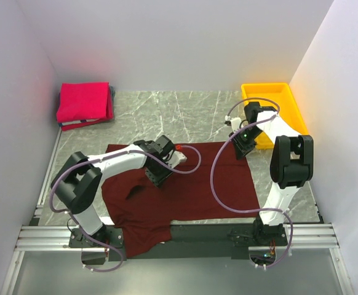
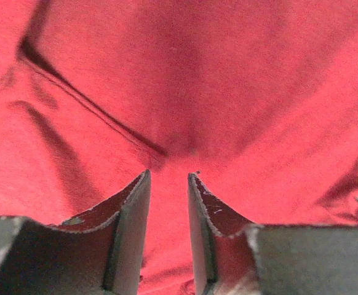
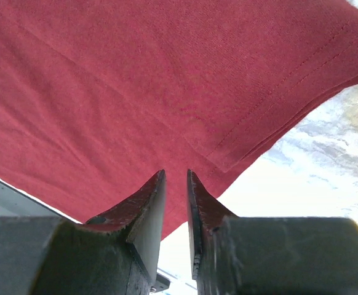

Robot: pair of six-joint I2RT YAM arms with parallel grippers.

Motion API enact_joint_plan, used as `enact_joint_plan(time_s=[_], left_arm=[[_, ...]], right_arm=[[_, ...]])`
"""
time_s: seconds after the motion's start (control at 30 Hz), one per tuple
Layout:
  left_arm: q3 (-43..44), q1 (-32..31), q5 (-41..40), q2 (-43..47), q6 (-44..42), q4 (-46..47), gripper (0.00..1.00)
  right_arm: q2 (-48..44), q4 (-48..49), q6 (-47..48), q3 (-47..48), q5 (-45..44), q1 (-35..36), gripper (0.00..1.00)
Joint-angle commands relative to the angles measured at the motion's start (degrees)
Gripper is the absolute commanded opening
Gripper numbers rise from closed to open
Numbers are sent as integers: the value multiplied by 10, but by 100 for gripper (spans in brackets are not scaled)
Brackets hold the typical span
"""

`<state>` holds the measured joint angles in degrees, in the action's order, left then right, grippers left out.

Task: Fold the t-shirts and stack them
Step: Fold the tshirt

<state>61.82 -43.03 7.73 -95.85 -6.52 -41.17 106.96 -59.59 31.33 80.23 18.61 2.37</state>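
The dark maroon t-shirt (image 1: 197,184) lies spread across the table, its near left part hanging over the front edge. My left gripper (image 1: 160,169) is down on its left middle. In the left wrist view the jaws stand close together with cloth (image 2: 185,92) between them and creases running to the fingertips (image 2: 143,184). My right gripper (image 1: 239,147) hovers at the shirt's far right corner (image 3: 228,161), jaws slightly apart with nothing between them. The pinkish-red t-shirt (image 1: 83,101) lies folded at the back left.
A yellow plastic tray (image 1: 271,92) stands at the back right, just behind my right arm. White walls close in the table on three sides. A metal rail (image 1: 179,236) runs along the near edge.
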Motion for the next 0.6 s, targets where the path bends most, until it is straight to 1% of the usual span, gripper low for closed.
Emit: enact_joint_plan(time_s=[0.0, 0.23, 0.33, 0.37, 0.43, 0.47, 0.53, 0.57], left_arm=[[8, 0, -49, -14, 23, 27, 35], [15, 0, -47, -34, 25, 36, 33], [18, -2, -39, -42, 24, 36, 29], [18, -3, -36, -42, 25, 36, 26], [17, -3, -32, -40, 24, 35, 21], [15, -3, -31, -35, 24, 35, 15], [14, -3, -25, -28, 21, 29, 10], [14, -3, -23, -24, 21, 28, 4]], right_arm=[[-28, 4, -6, -5, -2, -4, 28], [-30, 6, -3, -15, -6, -5, 27], [-28, 4, -2, -10, -7, -8, 27], [-27, 4, -2, -8, -8, -8, 27], [-26, 2, 0, -5, -9, -9, 27], [-25, 1, 0, -5, -9, -9, 27], [-25, 2, 1, -5, -10, -10, 27], [-23, 1, 2, -5, -10, -10, 27]])
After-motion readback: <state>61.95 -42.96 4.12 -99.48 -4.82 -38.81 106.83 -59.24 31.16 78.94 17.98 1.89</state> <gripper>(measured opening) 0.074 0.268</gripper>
